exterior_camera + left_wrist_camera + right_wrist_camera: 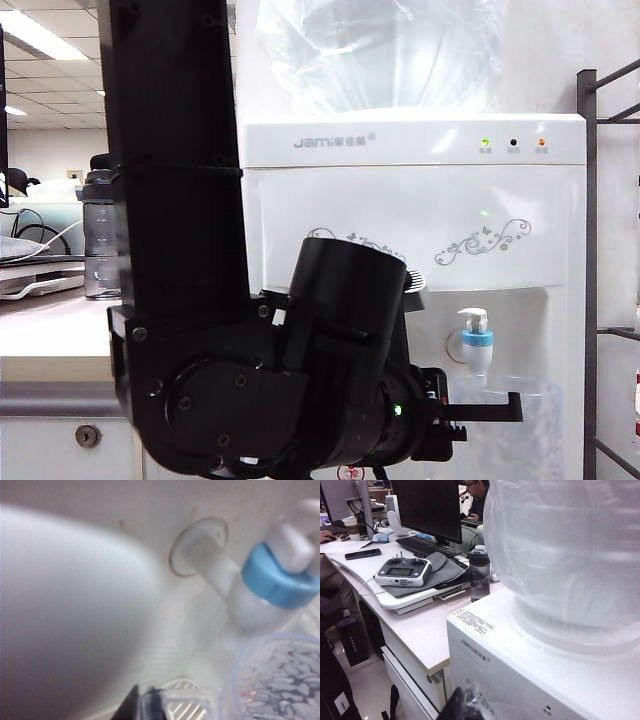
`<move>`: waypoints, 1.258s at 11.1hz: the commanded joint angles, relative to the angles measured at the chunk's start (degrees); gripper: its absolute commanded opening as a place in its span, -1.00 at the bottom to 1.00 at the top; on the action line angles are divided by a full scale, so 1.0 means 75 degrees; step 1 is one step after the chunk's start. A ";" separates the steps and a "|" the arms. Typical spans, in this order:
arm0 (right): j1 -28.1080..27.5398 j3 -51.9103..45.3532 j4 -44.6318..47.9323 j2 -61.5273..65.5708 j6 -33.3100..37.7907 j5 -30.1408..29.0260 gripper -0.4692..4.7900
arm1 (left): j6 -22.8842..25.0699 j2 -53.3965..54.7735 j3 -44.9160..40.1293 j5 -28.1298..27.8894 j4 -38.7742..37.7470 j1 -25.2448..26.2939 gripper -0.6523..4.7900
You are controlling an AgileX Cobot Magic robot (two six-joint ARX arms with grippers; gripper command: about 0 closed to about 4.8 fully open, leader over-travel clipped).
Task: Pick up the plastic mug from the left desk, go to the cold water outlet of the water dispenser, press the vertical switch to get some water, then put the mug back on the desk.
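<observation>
Left arm fills the lower left and centre of the exterior frame, its left claw [500, 408] reaching right into the recess of the water dispenser [420, 200]. Claw is clamped shut on the plastic mug [525, 425], which sits lower right in the exterior frame, directly under the cold water outlet [476, 345]. In the left wrist frame the mug rim [272, 680] is at lower right, just below the blue-collared tap; touching or not, cannot tell. The vertical switch [473, 321] tops the tap, nothing pressing it. Clear water bottle [380, 50] sits on the dispenser top. Left table [50, 325] at far left, with a dark lidded bottle [100, 235] on it. Right claw [465, 705] is only a dark tip at the bottom edge of the right wrist frame, above the dispenser front; it is shut on nothing.
</observation>
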 commanded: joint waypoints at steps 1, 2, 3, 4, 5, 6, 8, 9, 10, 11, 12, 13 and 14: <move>0.0006 0.0032 0.0041 -0.0012 -0.0006 -0.0015 -0.84 | -0.0020 -0.0029 0.0026 -0.0108 0.0143 0.0006 -0.78; 0.0009 0.0032 0.0041 -0.0012 -0.0006 -0.0015 -0.84 | -0.0020 -0.0029 0.0026 -0.0105 0.0143 0.0006 -0.78; 0.0009 0.0032 0.0041 -0.0012 -0.0006 -0.0015 -0.84 | -0.0020 -0.0029 0.0026 -0.0105 0.0143 0.0006 -0.78; 0.0009 0.0032 0.0041 -0.0012 -0.0006 -0.0015 -0.84 | -0.0012 -0.0029 0.0023 -0.0117 0.0087 0.0006 -0.78; 0.0009 0.0032 0.0041 -0.0012 -0.0003 -0.0041 -0.84 | 0.0006 -0.0026 0.0026 -0.0131 -0.0102 0.0006 -0.78; 0.0009 0.0032 0.0041 -0.0015 -0.0003 -0.0041 -0.84 | 0.0006 -0.0026 0.0026 -0.0131 -0.0187 0.0006 -0.78; 0.0009 0.0032 0.0020 -0.0012 -0.0003 -0.0041 -0.84 | 0.0003 -0.0023 0.0023 -0.0157 -0.0399 0.0009 -0.78; 0.0009 0.0032 0.0020 -0.0012 -0.0003 -0.0041 -0.84 | -0.0020 -0.0020 0.0026 -0.0595 -0.0673 0.0009 -0.78; 0.0009 0.0032 0.0020 -0.0015 -0.0003 -0.0041 -0.84 | -0.0023 -0.0020 0.0026 -0.0595 -0.0702 0.0009 -0.78; 0.0009 0.0032 0.0020 -0.0012 -0.0003 -0.0041 -0.84 | -0.0023 -0.0020 0.0026 -0.0600 -0.0775 0.0012 -0.78; 0.0009 0.0032 0.0020 -0.0012 -0.0003 -0.0041 -0.84 | -0.0023 -0.0020 0.0026 -0.0597 -0.0804 0.0015 -0.78; 0.0009 0.0032 -0.0303 -0.0012 -0.0006 -0.0041 -0.84 | -0.0166 0.0026 0.0050 -0.0842 -0.0778 0.0015 -0.78; 0.0009 0.0032 -0.0510 -0.0061 -0.0009 0.0041 -0.84 | -0.0169 0.0201 0.0659 -0.1201 -0.0909 -0.0064 -0.78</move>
